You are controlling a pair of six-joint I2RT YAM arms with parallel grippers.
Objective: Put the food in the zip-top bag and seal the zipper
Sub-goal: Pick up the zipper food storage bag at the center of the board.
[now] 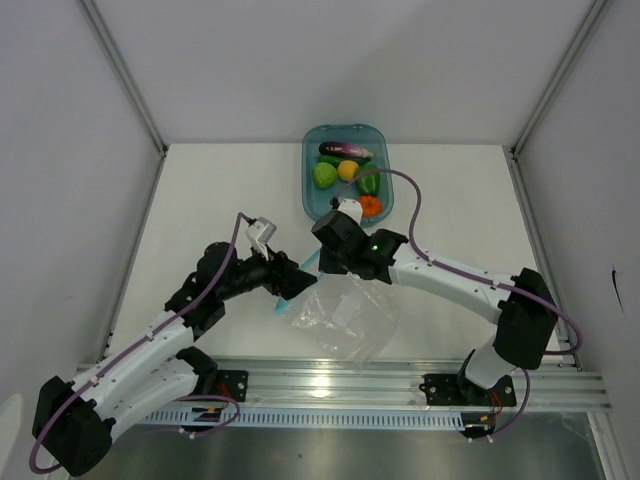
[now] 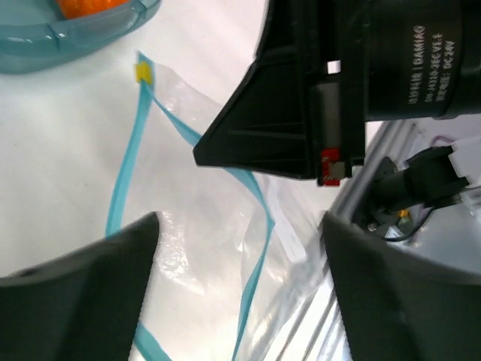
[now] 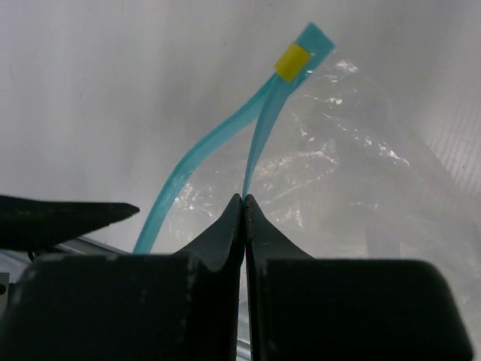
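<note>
The clear zip-top bag [image 1: 350, 318] lies empty near the front rail. Its light blue zipper strip [image 1: 284, 304] has two lips, which stand apart in the right wrist view [image 3: 180, 173]. My right gripper [image 3: 243, 199] is shut on one lip of the strip [image 3: 259, 143], below the yellow tab [image 3: 293, 60]. My left gripper [image 2: 240, 301] is open, and the bag mouth [image 2: 255, 256] lies beyond its fingertips [image 2: 83, 286]. The food sits in the teal tray [image 1: 310, 190]: purple eggplant [image 1: 345, 150], light green fruit [image 1: 324, 175], yellow ball [image 1: 347, 170], dark green pepper [image 1: 369, 184], orange-red piece [image 1: 370, 206].
The two grippers [image 1: 295, 283] [image 1: 325, 255] are close together over the bag's left end. White walls close in the table on three sides. A metal rail [image 1: 400, 385] runs along the near edge, just in front of the bag.
</note>
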